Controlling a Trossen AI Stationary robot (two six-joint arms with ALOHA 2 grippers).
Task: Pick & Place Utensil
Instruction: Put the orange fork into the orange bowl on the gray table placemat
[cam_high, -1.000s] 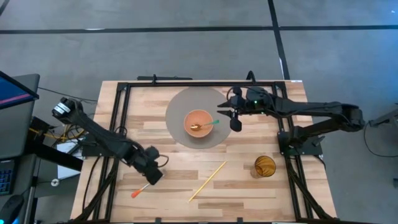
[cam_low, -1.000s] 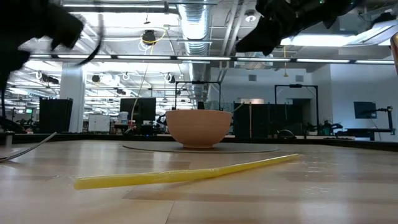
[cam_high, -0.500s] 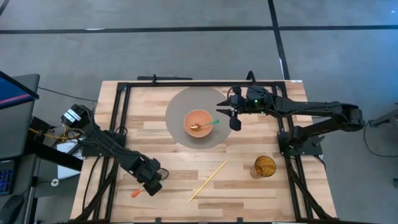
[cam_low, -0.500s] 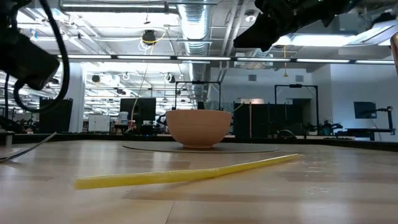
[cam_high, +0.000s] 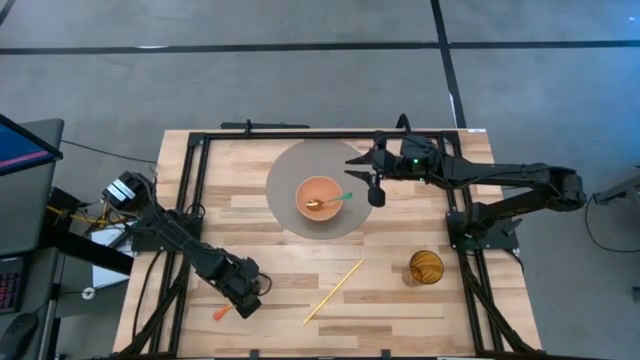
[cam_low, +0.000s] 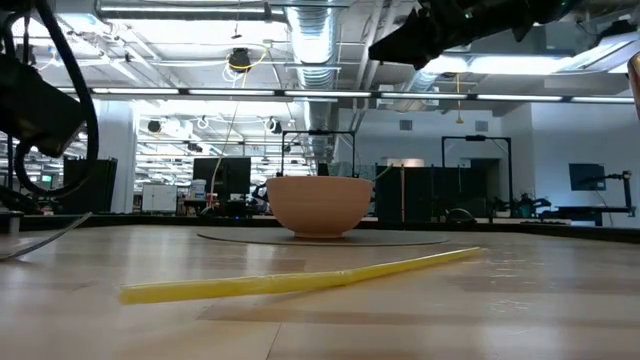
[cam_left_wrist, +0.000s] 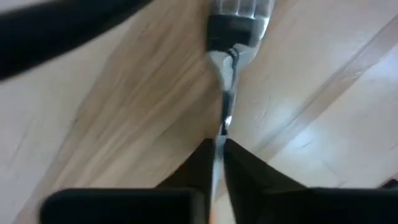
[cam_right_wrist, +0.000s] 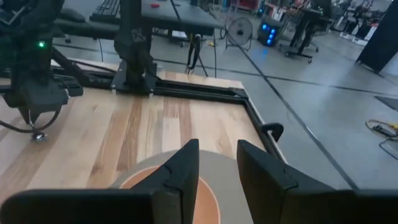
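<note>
An orange-handled utensil (cam_high: 222, 312) with a thin silver shaft lies flat on the wood near the table's near-left corner. My left gripper (cam_high: 240, 297) stands over its shaft end and is shut on it. My right gripper (cam_high: 371, 187) hangs open in the air just right of the tan bowl (cam_high: 320, 197), over the grey round mat (cam_high: 290, 165). Its two fingers stand apart in the right wrist view, above the bowl's rim (cam_right_wrist: 208, 202). A green-handled spoon (cam_high: 343, 197) rests in the bowl, handle over the right rim. My left gripper (cam_left_wrist: 216, 152) pinches the utensil's silver shaft (cam_left_wrist: 225, 121) between its two fingertips (cam_left_wrist: 200, 163), coming from above and pointing down. The fingers lie across the shaft. The utensil stays flat on the table, its orange end (cam_high: 219, 314) sticking out toward the near-left corner.
A long yellow straw-like stick (cam_high: 335, 290) lies slanted on the wood between the utensil and an amber glass (cam_high: 425, 267) at the near right. A black frame (cam_high: 195, 200) runs around the work area. Bare wood lies between the mat and the stick.
My left gripper has moved toward the near edge and down onto the orange-handled utensil, which has stayed where it lay. My right gripper has risen a little beside the bowl.
</note>
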